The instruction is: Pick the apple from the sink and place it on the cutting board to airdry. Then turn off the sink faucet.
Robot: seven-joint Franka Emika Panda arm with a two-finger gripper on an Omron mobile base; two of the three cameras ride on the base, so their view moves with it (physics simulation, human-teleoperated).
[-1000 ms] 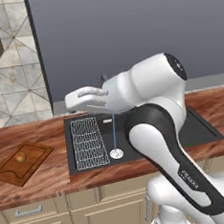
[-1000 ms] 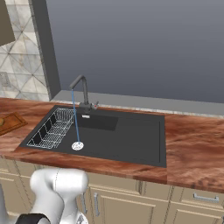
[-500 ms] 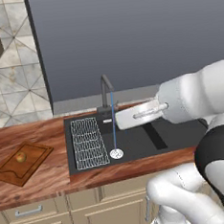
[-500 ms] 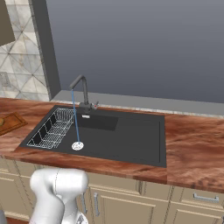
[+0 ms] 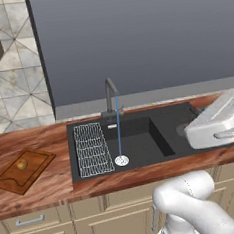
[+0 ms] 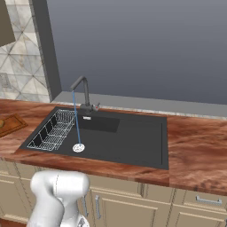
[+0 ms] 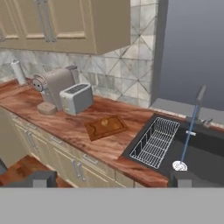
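The small orange-yellow apple (image 5: 22, 164) (image 7: 104, 123) lies on the reddish-brown cutting board (image 5: 11, 179) (image 7: 114, 129), left of the black sink (image 5: 141, 144) (image 6: 133, 142) (image 7: 205, 153). The dark faucet (image 5: 110, 95) (image 6: 83, 91) (image 7: 199, 101) stands behind the bowl, and a thin blue stream of water falls from it onto the white drain strainer (image 5: 122, 160) (image 6: 78, 147) (image 7: 179, 166). My gripper (image 7: 112, 179) is open and holds nothing. It looks leftwards along the counter from far to the right. The white hand (image 5: 215, 125) hangs over the sink's right end.
A white wire rack (image 5: 91, 149) (image 6: 53, 131) (image 7: 155, 142) fills the sink's left side. On the counter beyond the board stand a toaster (image 7: 76, 98), a coffee machine (image 7: 54, 83) and a white roll (image 7: 17, 72). Wall cabinets (image 7: 65, 22) hang above them.
The arm has swung from beside the faucet, across the sink, to its right end. The apple rests on the board throughout, and the water keeps running.
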